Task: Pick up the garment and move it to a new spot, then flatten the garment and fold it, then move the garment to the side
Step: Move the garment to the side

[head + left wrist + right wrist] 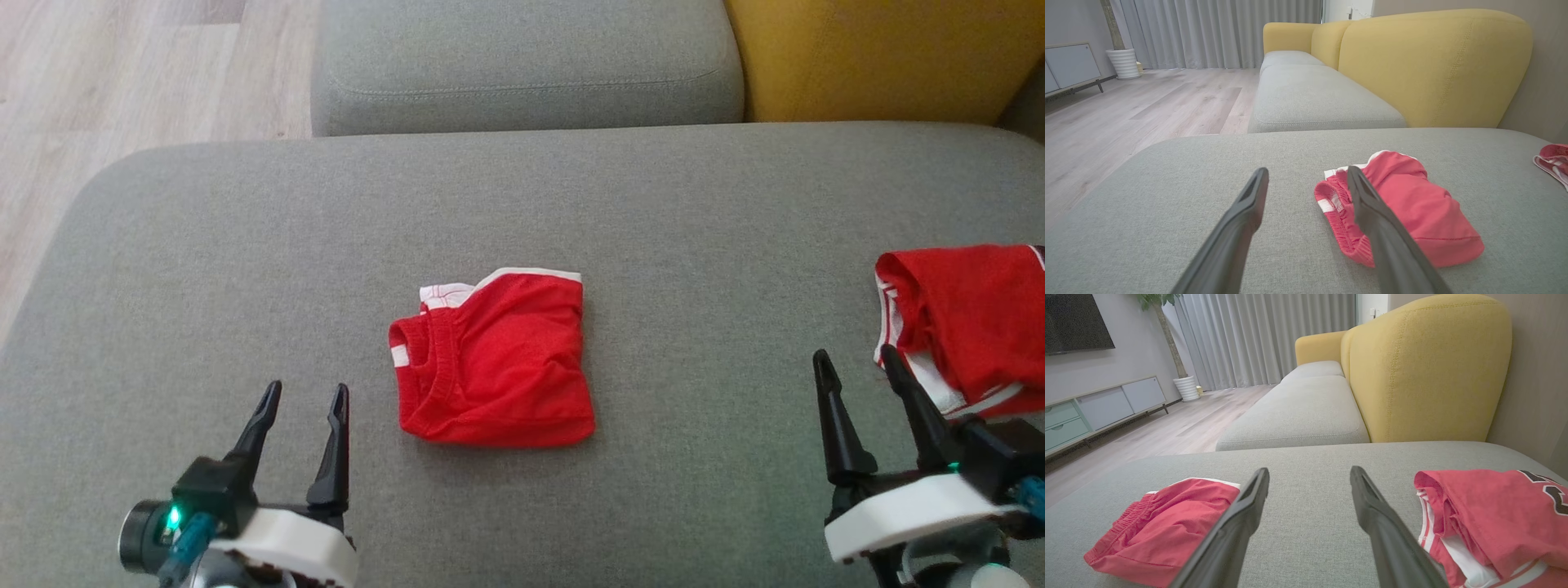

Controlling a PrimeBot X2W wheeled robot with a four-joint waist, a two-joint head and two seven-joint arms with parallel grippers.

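The folded red garment lay flat near the middle of the grey seat cushion, with its elastic waistband toward the robot's left and white trim along its far edge. The left end effector stood just left of the garment and apart from it, fingers spread and holding nothing. In the left wrist view one of its fingers crossed in front of the waistband and covered part of the fabric. The right end effector stood well to the right of the folded garment, fingers likewise spread and empty, close beside a second red garment with white stripes, bunched at the cushion's right side. Whether a finger touched that second garment could not be determined. The head view cut the second garment off at the frame's right edge. The right wrist view revealed black printed characters on it, themselves cut off and unreadable. The wrist views also supplied the surroundings: a yellow backrest, grey curtains, a white ribbed planter, a low cabinet and a dark wall screen. The head view gave the layout from above, with wood floor at upper left.
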